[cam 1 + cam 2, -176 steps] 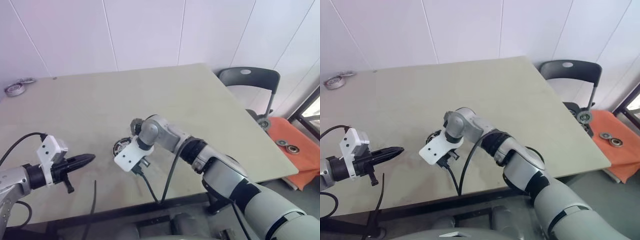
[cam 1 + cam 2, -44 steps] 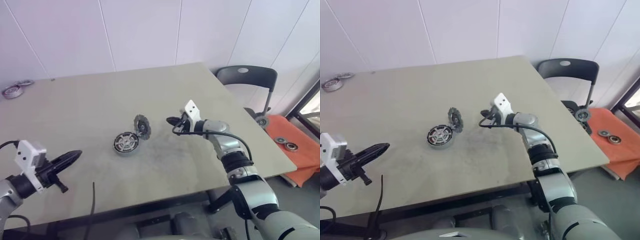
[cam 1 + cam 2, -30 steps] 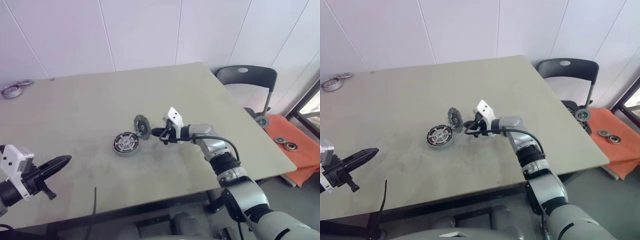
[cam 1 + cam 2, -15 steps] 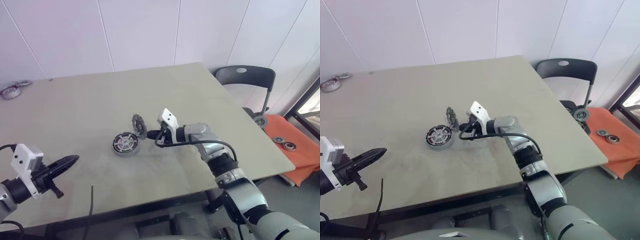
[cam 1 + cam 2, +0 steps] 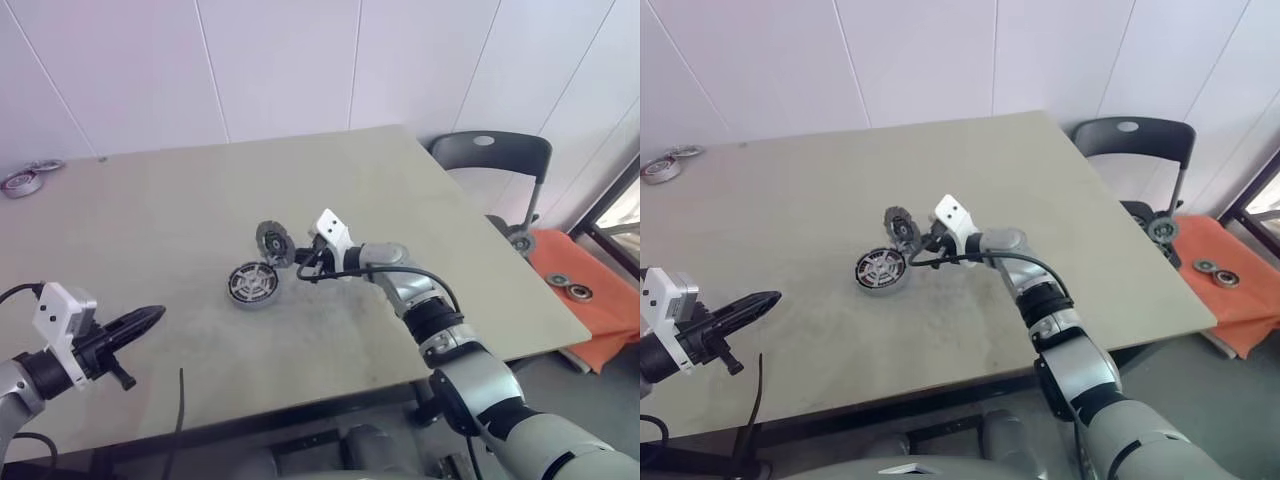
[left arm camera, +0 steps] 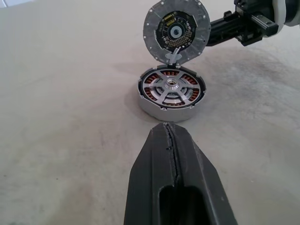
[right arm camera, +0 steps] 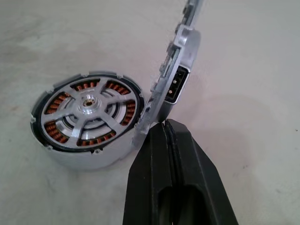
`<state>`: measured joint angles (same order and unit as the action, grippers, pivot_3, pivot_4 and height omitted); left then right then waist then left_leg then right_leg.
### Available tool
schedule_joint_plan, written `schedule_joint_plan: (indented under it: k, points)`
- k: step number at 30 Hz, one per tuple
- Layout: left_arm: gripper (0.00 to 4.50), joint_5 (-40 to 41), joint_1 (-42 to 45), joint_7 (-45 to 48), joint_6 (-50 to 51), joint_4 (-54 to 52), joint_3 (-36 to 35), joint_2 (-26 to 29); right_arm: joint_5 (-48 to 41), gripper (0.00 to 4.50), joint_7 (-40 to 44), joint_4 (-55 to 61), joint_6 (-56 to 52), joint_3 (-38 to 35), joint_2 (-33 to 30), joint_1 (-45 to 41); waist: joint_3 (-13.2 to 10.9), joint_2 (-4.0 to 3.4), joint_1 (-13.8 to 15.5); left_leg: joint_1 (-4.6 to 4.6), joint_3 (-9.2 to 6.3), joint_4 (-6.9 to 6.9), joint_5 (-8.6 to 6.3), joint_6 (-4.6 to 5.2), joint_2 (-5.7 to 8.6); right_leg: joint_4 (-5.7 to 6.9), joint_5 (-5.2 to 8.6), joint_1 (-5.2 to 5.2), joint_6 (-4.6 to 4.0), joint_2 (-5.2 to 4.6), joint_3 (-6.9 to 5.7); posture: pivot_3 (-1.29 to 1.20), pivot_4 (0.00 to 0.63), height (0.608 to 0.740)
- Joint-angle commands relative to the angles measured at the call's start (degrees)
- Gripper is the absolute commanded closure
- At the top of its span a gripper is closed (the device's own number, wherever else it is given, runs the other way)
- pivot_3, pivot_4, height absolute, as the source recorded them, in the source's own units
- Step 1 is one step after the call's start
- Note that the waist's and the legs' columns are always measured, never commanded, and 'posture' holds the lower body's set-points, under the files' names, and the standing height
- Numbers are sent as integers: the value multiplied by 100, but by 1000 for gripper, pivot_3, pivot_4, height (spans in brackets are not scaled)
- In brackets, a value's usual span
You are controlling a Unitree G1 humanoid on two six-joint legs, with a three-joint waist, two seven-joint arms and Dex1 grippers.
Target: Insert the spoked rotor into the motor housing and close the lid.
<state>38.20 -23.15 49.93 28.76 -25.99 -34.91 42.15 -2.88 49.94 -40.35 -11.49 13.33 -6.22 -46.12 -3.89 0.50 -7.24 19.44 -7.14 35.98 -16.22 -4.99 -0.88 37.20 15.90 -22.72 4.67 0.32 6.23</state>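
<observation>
Lid (image 7: 180,79) top cut off by frame edge — far rings (image 5: 22,182) too small to tell.

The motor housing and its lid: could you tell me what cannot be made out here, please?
- Lid: its outer face is turned away in the left wrist view; the right wrist view gives it edge-on.
- Right gripper: contact with the lid's hinge side is not clear.
- Motor housing: whether the spoked rotor is fully seated cannot be judged.
- Metal rings: too small.
</observation>
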Motion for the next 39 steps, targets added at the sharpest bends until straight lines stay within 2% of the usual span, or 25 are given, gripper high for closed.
schedule_joint_plan:
  k: [1,7,13,21,32,39]
  points:
    - [4500,29,77,-1,-25,-80,-54,64,49,4480,282,-128,231,7,-156,-166,0,0,10,0,0,1,0,0,0,0,0,1,0,0,0,0,0,740]
    - [4500,2,166,-20,-33,-54,31,47,303,4480,493,-862,729,75,-352,-222,4,6,-2,-2,0,4,0,0,0,1,1,3,-2,0,0,0,0,740]
    - [4500,-9,272,-50,-54,-22,103,18,228,4480,-565,-1958,1193,-482,-202,-716,4,6,-15,-4,1,4,0,0,1,3,-1,4,-2,0,1,0,0,740]
    - [4500,-8,329,-52,-65,11,189,5,108,4480,-1645,-2627,1557,-1171,-46,-1174,5,7,-5,-2,0,1,0,0,1,1,-14,3,-5,0,1,0,0,740]
    - [4500,-39,451,-37,-85,106,306,16,-176,4480,-512,-2257,1165,-1234,577,-1203,3,4,-23,-4,0,2,0,0,-1,7,-15,3,-2,2,1,0,0,740]
    - [4500,-47,457,-50,-92,89,333,14,-80,4480,-429,-2134,1224,-1129,940,-1346,-3,-6,-4,-3,-3,2,0,0,0,5,-15,4,-2,2,-1,0,0,740]
